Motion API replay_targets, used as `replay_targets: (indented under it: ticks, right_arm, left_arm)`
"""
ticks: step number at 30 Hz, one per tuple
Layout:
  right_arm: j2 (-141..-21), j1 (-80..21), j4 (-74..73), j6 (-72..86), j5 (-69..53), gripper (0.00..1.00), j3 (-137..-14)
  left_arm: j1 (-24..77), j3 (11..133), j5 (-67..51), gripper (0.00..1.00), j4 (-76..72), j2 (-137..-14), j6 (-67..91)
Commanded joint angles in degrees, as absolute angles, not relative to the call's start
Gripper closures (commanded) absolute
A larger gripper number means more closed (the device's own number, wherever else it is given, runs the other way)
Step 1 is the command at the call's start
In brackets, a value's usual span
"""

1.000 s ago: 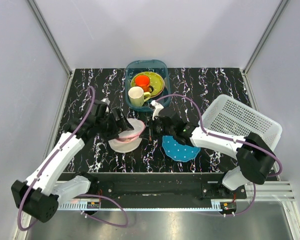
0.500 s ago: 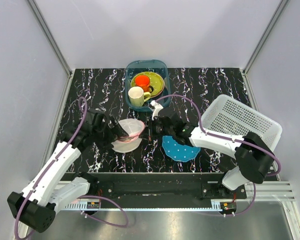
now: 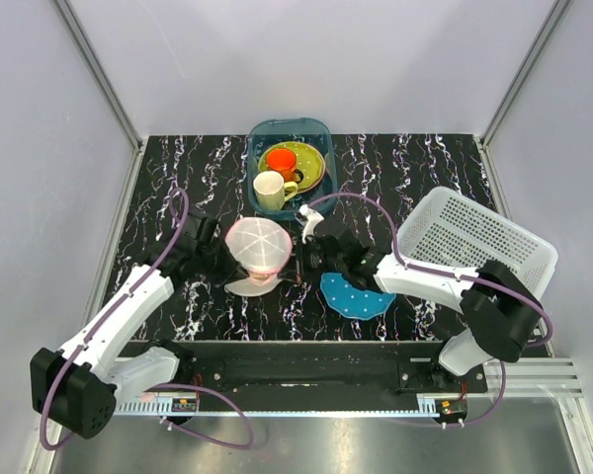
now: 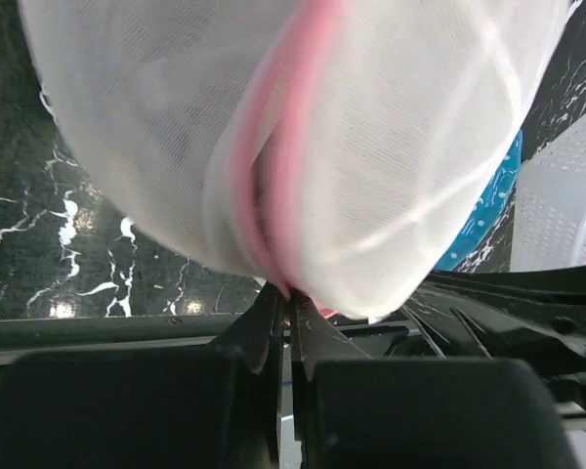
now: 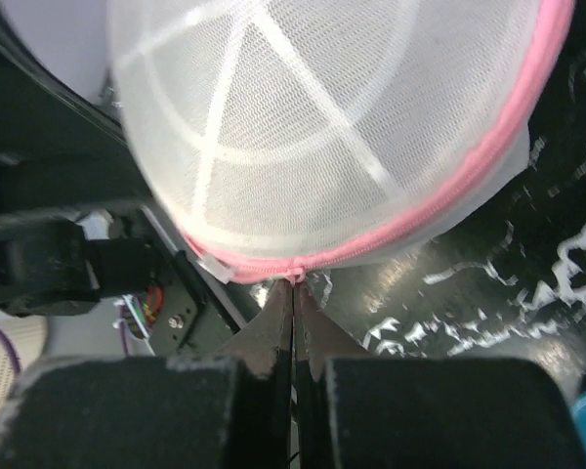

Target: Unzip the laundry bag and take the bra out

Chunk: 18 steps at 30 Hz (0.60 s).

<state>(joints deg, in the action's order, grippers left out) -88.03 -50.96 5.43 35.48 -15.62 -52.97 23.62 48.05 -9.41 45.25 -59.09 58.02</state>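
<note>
The laundry bag [image 3: 259,247] is a white mesh dome with pink zipper trim, held up between my grippers over the middle of the table, its domed face turned upward. My left gripper [image 3: 227,263] is at its left side, shut on the pink trim [image 4: 273,225] at the bag's lower rim [image 4: 288,296]. My right gripper [image 3: 298,264] is at the bag's right side, shut at the pink zipper line [image 5: 294,282], pinching a small nub of it. The mesh bag [image 5: 322,127] fills the right wrist view. The bra is hidden.
A blue dotted plate [image 3: 354,294] lies just right of the bag, under the right arm. A big white perforated basket [image 3: 474,242] stands at the right. At the back a teal bin [image 3: 289,123] holds plates, an orange cup and a cream mug [image 3: 269,190].
The left gripper, open before, has shut on the bag's pink rim. The bag has been turned from a slant to dome up. The right gripper has stayed shut at the zipper.
</note>
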Motion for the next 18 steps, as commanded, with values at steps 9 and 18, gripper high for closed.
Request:
replay_targets:
  ticks: [9, 18]
  right_arm:
    - [-83.06, -46.67, 6.33, 31.20, -11.33, 1.00, -39.11]
    - [-83.50, -46.67, 4.67, 31.03, -12.31, 0.91, -42.71]
  left_arm:
    - [15.64, 57.74, -10.71, 1.00, 43.86, -61.78, 48.61]
    - [15.64, 57.48, -14.59, 1.00, 40.87, -63.37, 47.02]
